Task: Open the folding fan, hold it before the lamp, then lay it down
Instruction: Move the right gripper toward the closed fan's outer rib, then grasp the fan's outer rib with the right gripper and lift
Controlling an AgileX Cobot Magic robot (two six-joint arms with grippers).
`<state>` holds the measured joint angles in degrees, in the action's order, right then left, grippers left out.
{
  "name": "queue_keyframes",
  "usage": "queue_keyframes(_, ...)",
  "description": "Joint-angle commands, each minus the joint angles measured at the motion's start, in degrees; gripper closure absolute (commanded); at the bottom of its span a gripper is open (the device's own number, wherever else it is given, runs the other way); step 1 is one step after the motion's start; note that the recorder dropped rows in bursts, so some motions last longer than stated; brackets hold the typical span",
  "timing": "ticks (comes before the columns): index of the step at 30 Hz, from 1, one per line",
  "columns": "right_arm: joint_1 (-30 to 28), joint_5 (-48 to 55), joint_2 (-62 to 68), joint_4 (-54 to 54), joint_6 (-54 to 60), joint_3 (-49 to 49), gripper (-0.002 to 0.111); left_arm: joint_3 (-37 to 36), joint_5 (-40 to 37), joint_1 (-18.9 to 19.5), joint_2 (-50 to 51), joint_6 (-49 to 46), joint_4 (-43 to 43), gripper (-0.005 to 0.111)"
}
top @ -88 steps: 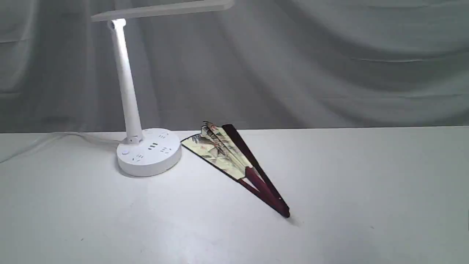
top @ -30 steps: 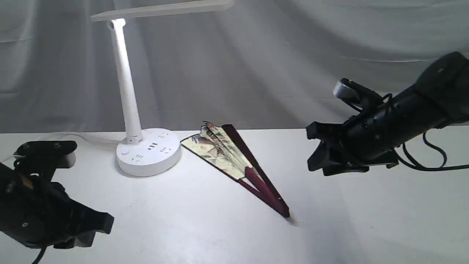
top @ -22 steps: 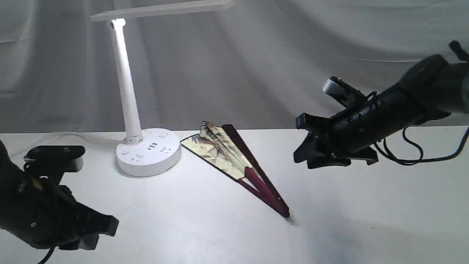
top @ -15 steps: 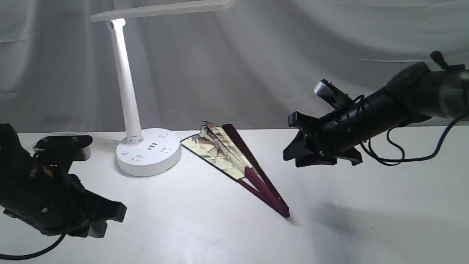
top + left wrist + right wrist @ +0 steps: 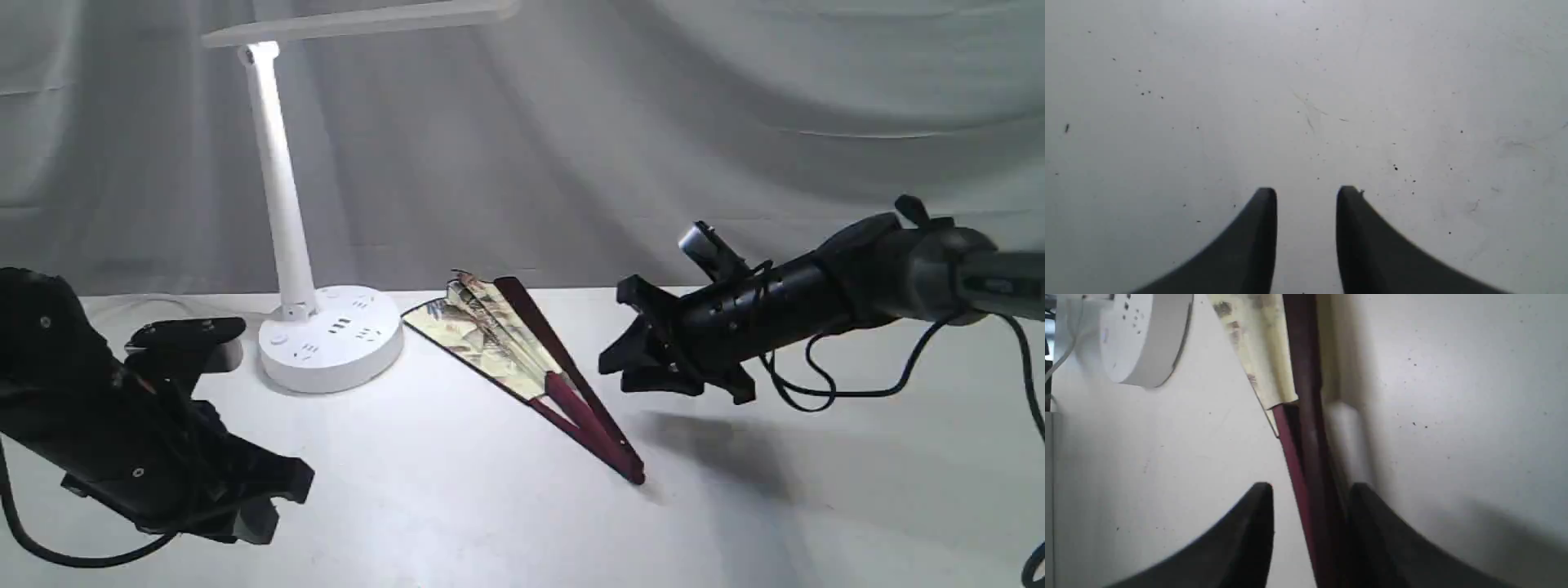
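The folding fan (image 5: 506,347) lies on the white table, only slightly spread, its cream paper end near the lamp and its dark maroon ribs (image 5: 600,437) pointing to the front right. The white lamp (image 5: 331,339) stands at the back left, lit, its bar head (image 5: 359,20) up high. My right gripper (image 5: 616,371) hovers open just right of the ribs, above the table and not touching them. In the right wrist view the fan (image 5: 1306,457) runs between the open fingers of the right gripper (image 5: 1310,490). My left gripper (image 5: 282,502) is open and empty at the front left, and the left gripper (image 5: 1306,192) sees only bare table.
The lamp's cable (image 5: 163,302) trails left along the table's back edge. A grey cloth backdrop (image 5: 653,122) hangs behind the table. The lamp base (image 5: 1143,335) shows beside the fan's paper end in the right wrist view.
Both arms came into view and moved inward. The right gripper dropped and slid left toward the fan's ribs; the left gripper moved right. The fan and lamp have not moved.
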<state>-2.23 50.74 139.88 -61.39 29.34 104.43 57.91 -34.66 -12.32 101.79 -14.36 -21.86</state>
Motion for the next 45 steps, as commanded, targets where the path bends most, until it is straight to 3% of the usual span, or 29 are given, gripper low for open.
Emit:
queue_keyframes(1, 1.1, -2.8, 1.0, -1.7, 1.4, 0.4, 0.076, 0.4, -0.5, -0.4, -0.2, -0.6, -0.7, 0.082)
queue_keyframes(20, 1.2, 2.2, 13.4, -2.3, -8.0, 20.2, 0.076, 0.4, -1.2, -0.4, -0.2, -0.4, -0.7, 0.082)
queue_keyframes(34, 3.8, 3.5, 14.5, -3.1, -7.5, 20.7, 0.076, 0.4, -1.0, -0.4, -0.2, -0.6, -0.7, 0.082)
queue_keyframes(41, 4.0, 5.5, 14.5, 5.8, -13.6, 20.7, 0.076, 0.4, -1.0, -0.4, -0.2, -0.6, -0.7, 0.082)
queue_keyframes(45, 4.0, 6.9, 14.5, 5.1, -12.7, 20.7, 0.08, 0.4, -1.0, -0.4, -0.2, -0.6, -0.7, 0.082)
